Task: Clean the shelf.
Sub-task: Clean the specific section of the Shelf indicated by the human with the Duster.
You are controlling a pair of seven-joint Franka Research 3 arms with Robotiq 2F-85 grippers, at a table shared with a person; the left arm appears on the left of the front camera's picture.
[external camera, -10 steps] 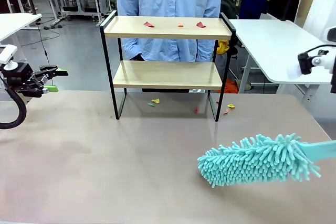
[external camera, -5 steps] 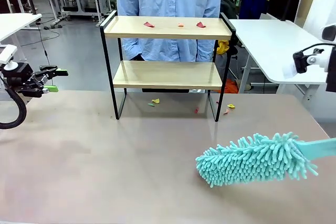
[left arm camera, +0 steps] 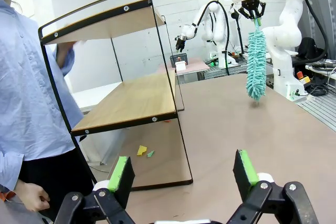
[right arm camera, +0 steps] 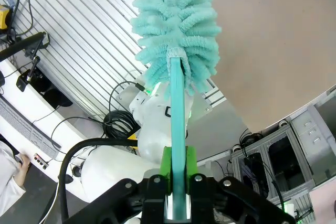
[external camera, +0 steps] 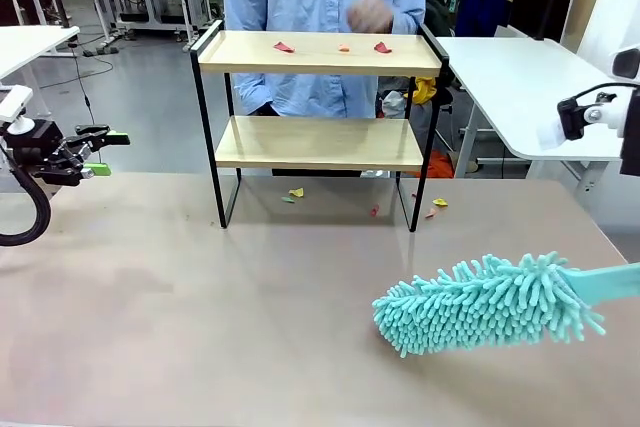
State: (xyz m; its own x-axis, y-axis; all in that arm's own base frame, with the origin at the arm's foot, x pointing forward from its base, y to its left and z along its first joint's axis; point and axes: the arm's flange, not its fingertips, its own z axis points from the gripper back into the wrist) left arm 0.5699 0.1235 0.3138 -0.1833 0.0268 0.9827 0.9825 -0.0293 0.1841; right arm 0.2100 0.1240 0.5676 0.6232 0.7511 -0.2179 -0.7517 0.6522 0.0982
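— Shelf location?
— It's standing at the desk's far middle, scraps lying on top. I'm gripping the teal duster with my right end effector, near right; my left end effector is gaping wide, left.

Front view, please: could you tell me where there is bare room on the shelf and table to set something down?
On the shelf, the lower board is bare; the top board is free left of its three scraps. The table between the left gripper and the duster is open. Paper bits litter the table under the shelf.
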